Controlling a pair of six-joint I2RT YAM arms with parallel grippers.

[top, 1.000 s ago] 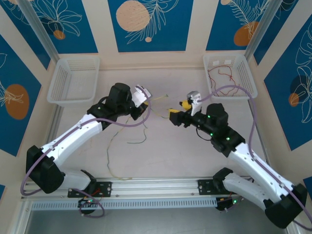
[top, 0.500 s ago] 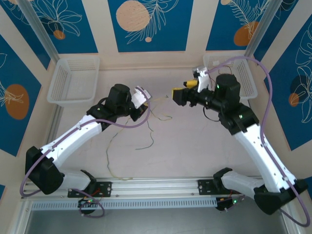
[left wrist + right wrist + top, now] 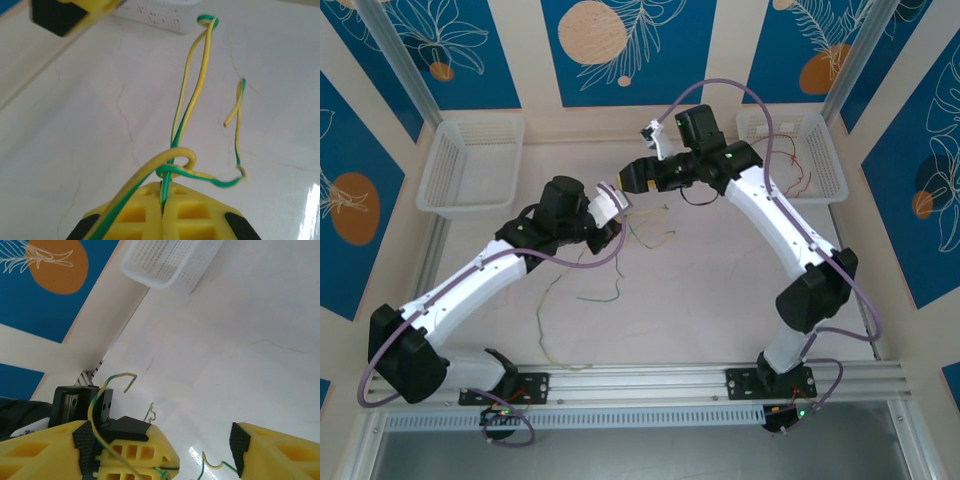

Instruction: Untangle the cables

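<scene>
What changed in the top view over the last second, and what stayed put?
The right gripper swung farther out from the near edge and leftward. It now sits open, close beside the left gripper. It let no cable go on the way. The left gripper stayed where it was, shut on the green-yellow cable. The loose green cable barely shifted.

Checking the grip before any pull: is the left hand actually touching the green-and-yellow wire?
Touching. The left wrist view shows the left hand shut, with the green-and-yellow wire running straight down into its closed seam and pinched there.
</scene>
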